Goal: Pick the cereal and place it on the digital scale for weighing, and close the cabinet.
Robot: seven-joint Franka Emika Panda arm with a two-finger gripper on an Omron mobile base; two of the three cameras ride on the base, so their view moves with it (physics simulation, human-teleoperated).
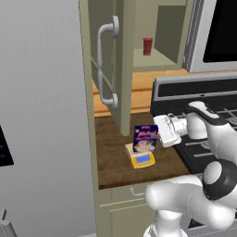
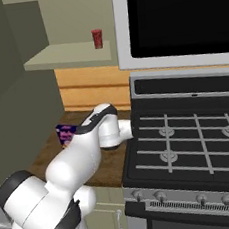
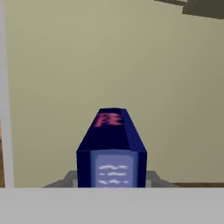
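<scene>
**One job nearly done, one door still open**

I have the cereal (image 1: 145,138) standing upright on the digital scale (image 1: 141,159), near the front edge of the dark wooden table (image 1: 111,157), just left of the stove (image 2: 190,143). The tool (image 1: 159,134) sits against the box's right side with the wrist reaching in level from the stove side. From the left base view I cannot see the fingers themselves. In the hand view the box (image 3: 111,146) stands close up between the fingertips with the grey fingers showing to either side of it, but I cannot tell whether the tool is clamped on it or already apart. I judge the box is being kept upright and centred so that its whole weight falls on the plate rather than on the yellow rim with the blue display.

Above, the cabinet (image 1: 121,69) door stands swung out toward me, its curved grey handle (image 1: 107,67) facing left, and a small red cup (image 1: 147,46) sits on the shelf (image 2: 69,53) inside. That door is the remaining step. Before going for it I would want the tool clear of the box, backing straight off toward the stove, since a sideways drag could tip such a thin carton off the scale.
</scene>
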